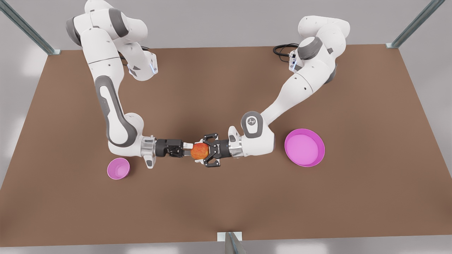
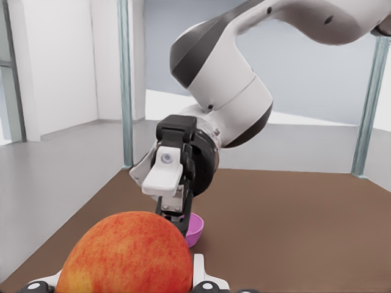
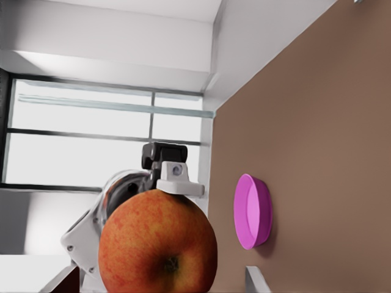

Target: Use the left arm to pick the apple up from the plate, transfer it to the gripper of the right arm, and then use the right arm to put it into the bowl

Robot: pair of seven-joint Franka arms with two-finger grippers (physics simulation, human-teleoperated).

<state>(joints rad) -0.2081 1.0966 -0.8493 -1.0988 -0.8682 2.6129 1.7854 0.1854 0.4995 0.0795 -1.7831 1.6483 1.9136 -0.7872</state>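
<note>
Round mottled apple (image 1: 199, 151) between both claws.

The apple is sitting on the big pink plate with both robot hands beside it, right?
No. The front view shows the apple off the plate, held over the table by the left gripper. The right gripper is beside it too.

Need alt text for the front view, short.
The left pincer holds the apple above the brown table, the open right pincer meeting it head-on. The small bowl sits at the front view's left, the plate at its right, both empty.
</note>
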